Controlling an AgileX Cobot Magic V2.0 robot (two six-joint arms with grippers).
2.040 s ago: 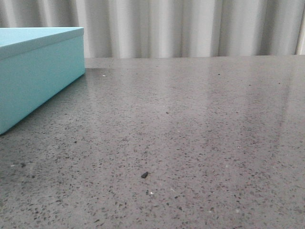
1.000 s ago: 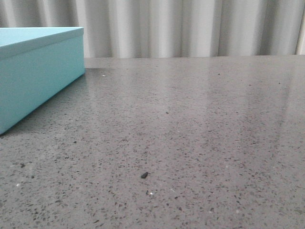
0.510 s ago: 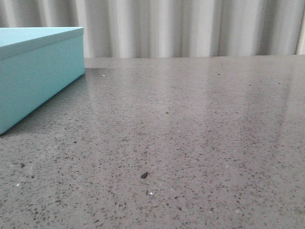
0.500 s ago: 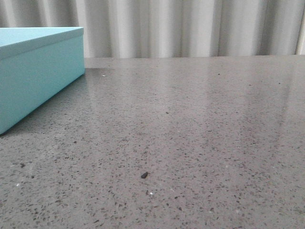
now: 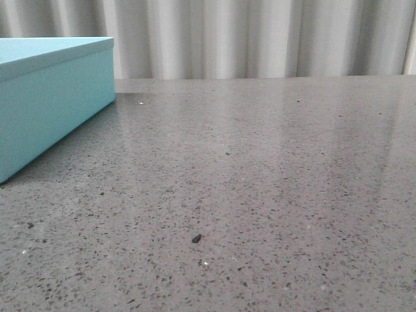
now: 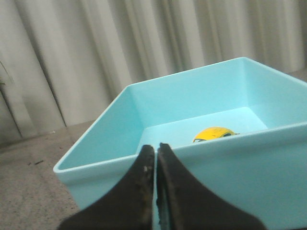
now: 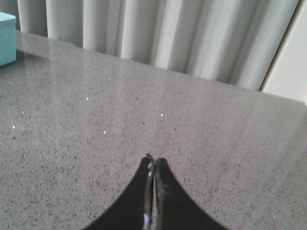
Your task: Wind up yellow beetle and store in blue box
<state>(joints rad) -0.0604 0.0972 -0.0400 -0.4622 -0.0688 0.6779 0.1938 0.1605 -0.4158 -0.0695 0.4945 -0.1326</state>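
The blue box (image 6: 206, 172) stands open in the left wrist view, and the yellow beetle (image 6: 214, 133) lies on its floor behind the near wall. My left gripper (image 6: 156, 146) is shut and empty just outside that near wall, at rim height. In the front view only a corner of the blue box (image 5: 45, 97) shows at the far left; neither gripper nor the beetle appears there. My right gripper (image 7: 153, 160) is shut with nothing in it, hovering over bare grey tabletop, with an edge of the blue box (image 7: 6, 39) far off.
The speckled grey table (image 5: 260, 182) carries a small dark crumb (image 5: 196, 238) near the front. A pleated white curtain (image 5: 260, 36) hangs behind the table's far edge.
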